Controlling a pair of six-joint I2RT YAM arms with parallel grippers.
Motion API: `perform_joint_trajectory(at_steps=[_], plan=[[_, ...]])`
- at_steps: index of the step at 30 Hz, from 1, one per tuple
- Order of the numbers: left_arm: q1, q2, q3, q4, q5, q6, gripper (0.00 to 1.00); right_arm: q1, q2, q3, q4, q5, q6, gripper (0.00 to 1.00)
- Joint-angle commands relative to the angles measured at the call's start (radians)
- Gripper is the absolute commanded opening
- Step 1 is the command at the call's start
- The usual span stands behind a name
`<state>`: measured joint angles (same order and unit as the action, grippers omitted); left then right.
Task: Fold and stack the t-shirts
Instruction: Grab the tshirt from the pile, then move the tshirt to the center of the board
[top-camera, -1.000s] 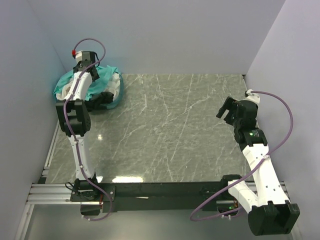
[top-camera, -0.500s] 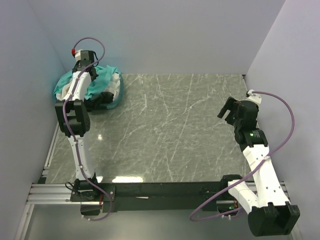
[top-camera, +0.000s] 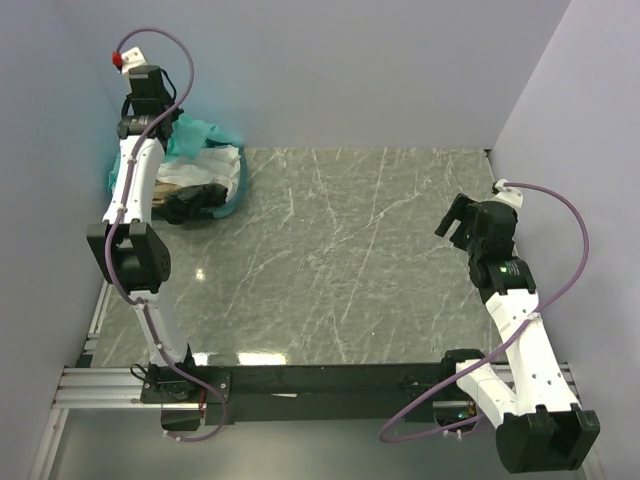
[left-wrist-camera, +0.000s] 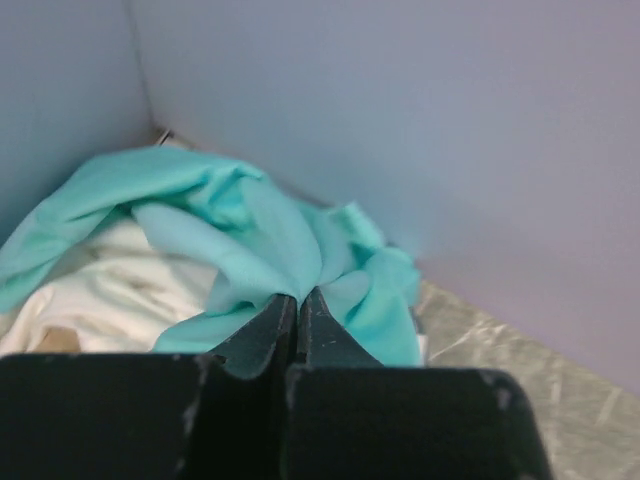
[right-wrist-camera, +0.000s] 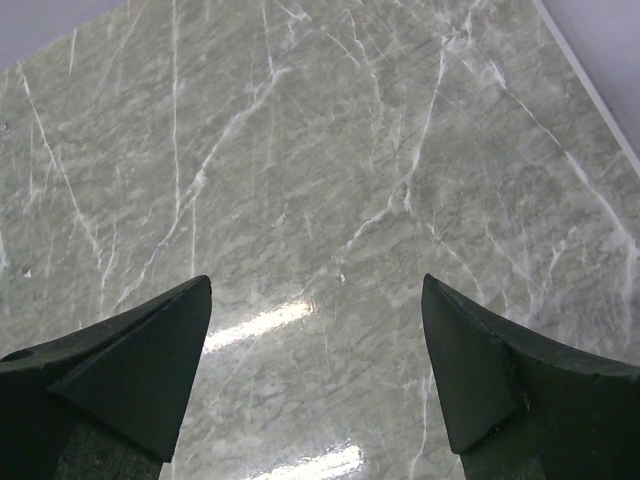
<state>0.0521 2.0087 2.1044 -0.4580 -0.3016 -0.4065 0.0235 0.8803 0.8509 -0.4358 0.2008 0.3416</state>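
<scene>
Between the left tool's (left-wrist-camera: 297, 303) tips, clamped together, sits a teal t-shirt (left-wrist-camera: 200, 215) fold, likely for lifting free; the right tool (right-wrist-camera: 315, 370) gapes above the worktop (right-wrist-camera: 330, 150).

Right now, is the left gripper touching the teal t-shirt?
Touching. Left wrist view: the left gripper is shut on a fold of the teal t-shirt, cloth pinched between its tips.
</scene>
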Motion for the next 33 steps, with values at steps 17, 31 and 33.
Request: perform_joint_trajectory(at_steps=[17, 31, 33], plan=[[-0.047, -0.419, -0.052, 0.551, 0.674, -0.228, 0.01, -0.004, -0.015, 0.030, 0.037, -0.017, -0.012, 0.91], [-0.483, -0.588, -0.319, 0.576, 0.638, -0.121, 0.01, -0.002, -0.152, 0.017, -0.015, 0.025, 0.054, 0.94], [-0.485, -0.599, -0.414, 0.604, 0.648, -0.153, 0.01, -0.002, -0.176, 0.011, -0.014, 0.006, 0.056, 0.95]])
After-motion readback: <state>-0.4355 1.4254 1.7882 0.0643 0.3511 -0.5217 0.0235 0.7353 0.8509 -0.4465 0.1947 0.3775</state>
